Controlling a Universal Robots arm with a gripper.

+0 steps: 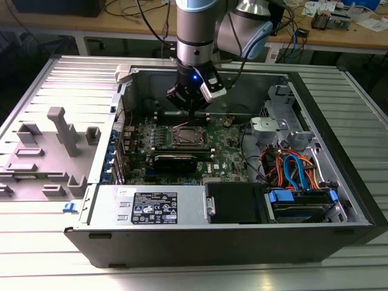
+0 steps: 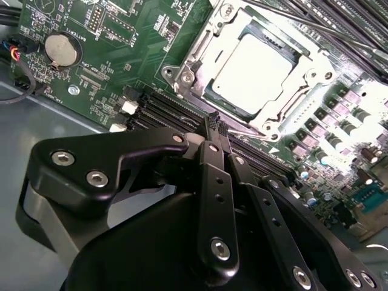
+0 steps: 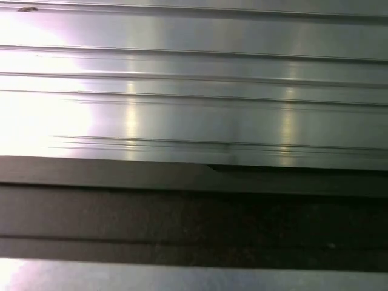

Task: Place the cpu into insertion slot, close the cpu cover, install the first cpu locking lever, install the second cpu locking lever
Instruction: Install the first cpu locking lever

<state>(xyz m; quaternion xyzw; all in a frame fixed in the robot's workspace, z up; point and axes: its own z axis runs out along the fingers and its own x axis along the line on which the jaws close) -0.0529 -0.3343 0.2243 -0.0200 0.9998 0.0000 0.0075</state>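
Observation:
The cpu [image 2: 253, 68], a pale square chip, lies flat in the socket on the green motherboard [image 2: 121, 54]. Around it lies the cpu cover [image 2: 195, 56], a silvery frame with the chip showing through its window. A thin wire locking lever [image 2: 251, 136] runs along the socket's near side. My gripper [image 2: 215, 120] is shut, its black fingertips pressed together just beside that lever, with nothing seen between them. In the exterior view the gripper [image 1: 190, 114] hangs straight over the socket [image 1: 189, 135] inside the open computer case.
Black memory slots [image 2: 160, 109] flank the socket, and a coin battery [image 2: 62, 50] sits on the board. Drive bays and coloured cables [image 1: 291, 170] crowd the case at the exterior view's right. A power supply box [image 1: 151, 206] lies along the front. Grey fixtures [image 1: 60, 130] stand outside.

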